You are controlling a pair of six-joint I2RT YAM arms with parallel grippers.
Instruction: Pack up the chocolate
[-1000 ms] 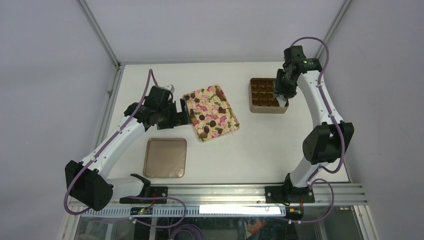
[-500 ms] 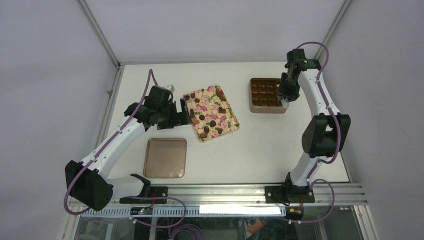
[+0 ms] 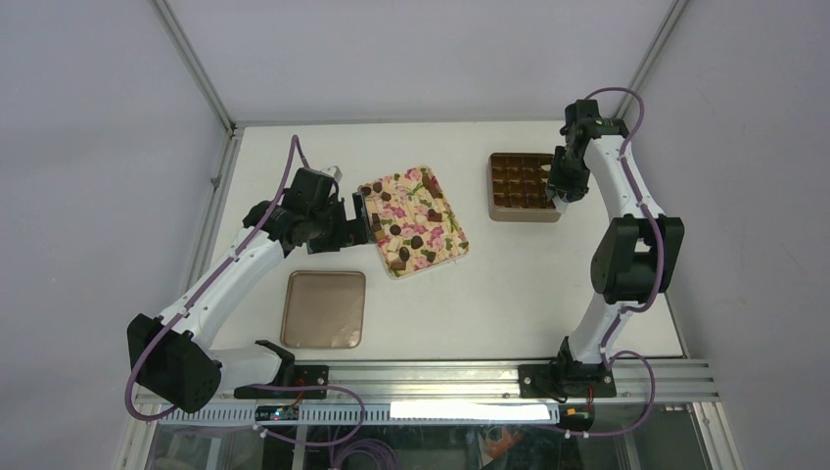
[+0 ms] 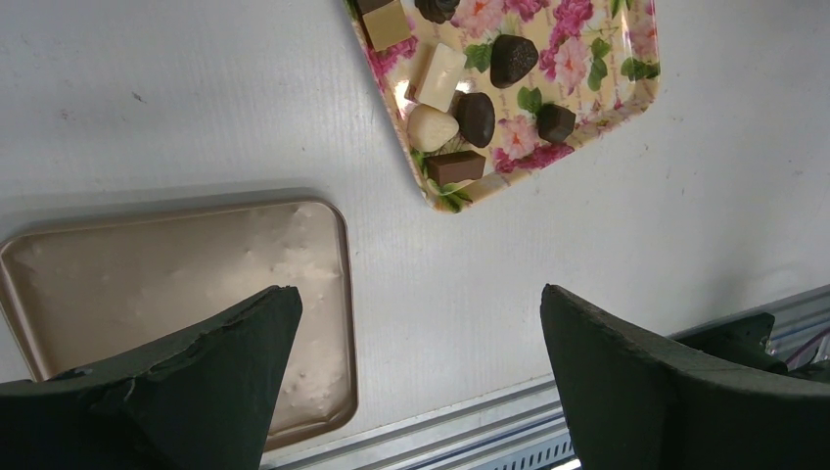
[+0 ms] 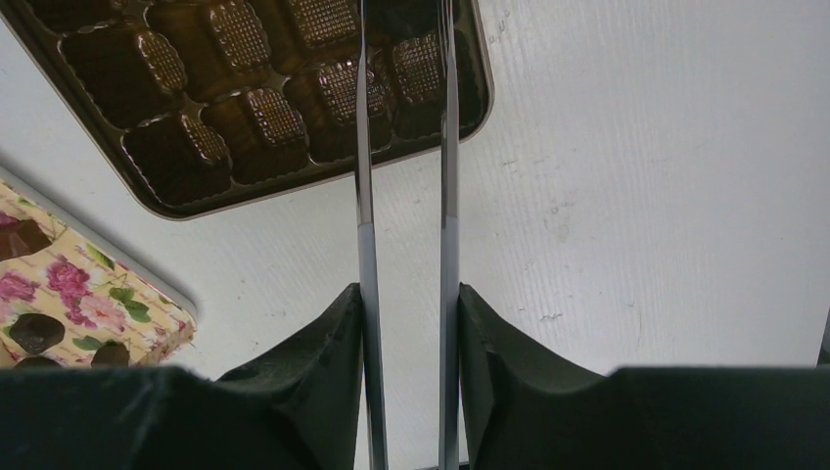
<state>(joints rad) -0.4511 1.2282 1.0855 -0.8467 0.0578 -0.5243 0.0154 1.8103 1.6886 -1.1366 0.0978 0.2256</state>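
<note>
Listing one floral tray (image 4: 597, 69) at centre bearing roughly a dozen chocolate pieces (image 4: 512, 59), one gridded box (image 3: 526, 211) far right, one flat lid (image 3: 324, 309) near left, left gripper (image 4: 419, 296) gaping empty, right gripper (image 5: 409, 294) clamping one pair of tweezers (image 5: 366, 196) over the box.

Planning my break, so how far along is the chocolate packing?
Done: nothing visibly; the box compartments in view look empty, lid set aside. In hand: the right gripper clamps metal tongs reaching over the box, tips out of view. The left gripper hangs open above the lid and flowered tray. Left: moving the chocolates off the tray, then closing.
</note>
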